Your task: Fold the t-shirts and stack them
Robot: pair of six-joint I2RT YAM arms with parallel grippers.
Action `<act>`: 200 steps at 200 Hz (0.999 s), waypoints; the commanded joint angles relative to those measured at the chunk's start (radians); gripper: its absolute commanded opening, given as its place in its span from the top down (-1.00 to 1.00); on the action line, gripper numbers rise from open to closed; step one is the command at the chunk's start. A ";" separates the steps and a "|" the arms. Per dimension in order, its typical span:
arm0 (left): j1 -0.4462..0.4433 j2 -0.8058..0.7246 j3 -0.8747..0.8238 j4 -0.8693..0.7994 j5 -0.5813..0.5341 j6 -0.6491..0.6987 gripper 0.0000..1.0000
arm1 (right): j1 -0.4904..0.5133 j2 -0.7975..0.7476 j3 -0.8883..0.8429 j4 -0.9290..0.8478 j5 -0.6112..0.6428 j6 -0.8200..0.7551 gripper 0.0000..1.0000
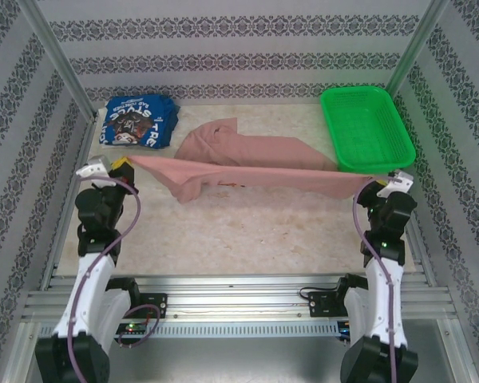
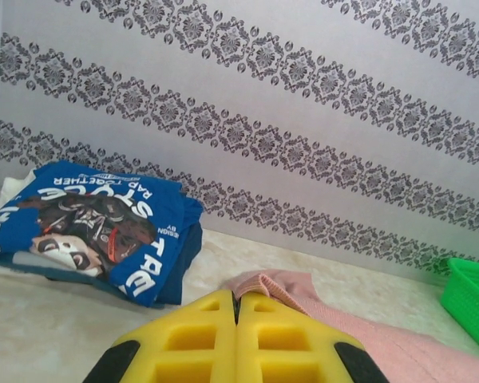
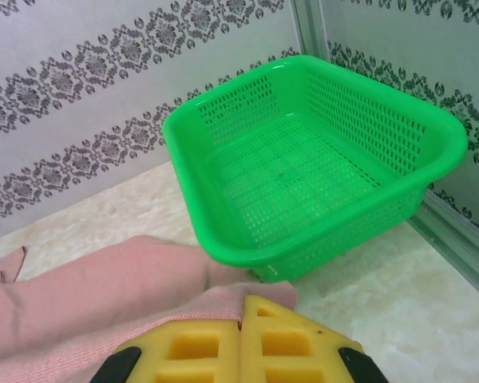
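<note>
A dusty pink t-shirt (image 1: 247, 163) is stretched taut across the table between both grippers, its far part draping onto the tabletop. My left gripper (image 1: 121, 164) is shut on the shirt's left edge; its yellow fingers (image 2: 191, 339) pinch a ribbed pink hem (image 2: 275, 286). At the right, my right gripper (image 1: 370, 185) is shut on the other edge, and pink cloth (image 3: 104, 295) runs from its yellow fingers (image 3: 283, 339). A royal blue t-shirt (image 1: 136, 122) with white lettering lies folded at the far left corner, also visible as the blue t-shirt (image 2: 88, 223) ahead of the left gripper.
A green mesh basket (image 1: 367, 128) sits at the far right, its rim (image 3: 223, 243) just beyond the right fingers. Patterned walls (image 1: 239, 48) enclose the table on three sides. Bare tabletop (image 1: 255, 231) lies in front of the stretched shirt.
</note>
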 commanded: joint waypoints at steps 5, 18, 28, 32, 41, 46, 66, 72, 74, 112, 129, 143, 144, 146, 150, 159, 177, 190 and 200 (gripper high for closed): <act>-0.006 -0.183 -0.015 -0.227 0.000 -0.061 1.00 | 0.004 -0.145 -0.013 -0.203 0.058 0.059 1.00; -0.008 -0.284 -0.015 -0.348 -0.025 -0.073 1.00 | 0.007 -0.218 -0.013 -0.286 0.051 0.086 1.00; -0.008 -0.355 -0.013 -0.425 -0.046 -0.077 1.00 | 0.010 -0.267 -0.009 -0.348 0.041 0.107 1.00; -0.008 -0.380 -0.010 -0.453 -0.052 -0.076 1.00 | 0.013 -0.284 -0.005 -0.372 0.037 0.112 1.00; -0.008 -0.433 0.001 -0.521 -0.071 -0.079 1.00 | 0.027 -0.307 0.011 -0.439 0.050 0.121 1.00; -0.008 -0.454 0.007 -0.555 -0.083 -0.078 1.00 | 0.038 -0.315 0.019 -0.470 0.064 0.121 1.00; -0.008 -0.483 -0.001 -0.616 -0.144 -0.075 1.00 | 0.061 -0.335 0.018 -0.510 0.116 0.103 1.00; -0.008 -0.474 -0.011 -0.602 -0.158 -0.081 1.00 | 0.062 -0.334 0.014 -0.506 0.125 0.096 1.00; -0.008 -0.472 -0.013 -0.594 -0.162 -0.083 1.00 | 0.063 -0.334 0.012 -0.501 0.129 0.094 1.00; -0.009 -0.291 0.013 -0.460 -0.182 -0.096 1.00 | 0.062 -0.300 0.018 -0.458 0.302 0.066 1.00; -0.017 -0.187 0.016 -0.379 -0.161 -0.106 1.00 | 0.062 -0.251 0.020 -0.400 0.337 0.048 1.00; -0.039 -0.096 0.033 -0.347 -0.158 -0.086 1.00 | 0.062 -0.175 0.038 -0.380 0.312 0.046 1.00; -0.042 -0.091 0.035 -0.345 -0.159 -0.085 1.00 | 0.062 -0.162 0.039 -0.377 0.305 0.045 1.00; -0.047 -0.078 0.039 -0.341 -0.161 -0.081 1.00 | 0.062 -0.148 0.041 -0.374 0.297 0.043 1.00; -0.054 -0.044 0.043 -0.328 -0.163 -0.075 1.00 | 0.063 -0.122 0.042 -0.365 0.279 0.037 1.00; -0.079 0.025 0.063 -0.312 -0.173 -0.057 1.00 | 0.062 -0.073 0.044 -0.354 0.261 0.028 1.00; -0.121 0.174 0.127 -0.319 -0.185 -0.016 1.00 | 0.064 0.007 0.040 -0.316 0.239 -0.010 1.00; -0.142 0.272 0.176 -0.316 -0.187 0.011 1.00 | 0.068 0.066 0.065 -0.316 0.231 -0.045 1.00; -0.153 0.347 0.216 -0.320 -0.195 0.027 1.00 | 0.070 0.108 0.081 -0.316 0.221 -0.074 1.00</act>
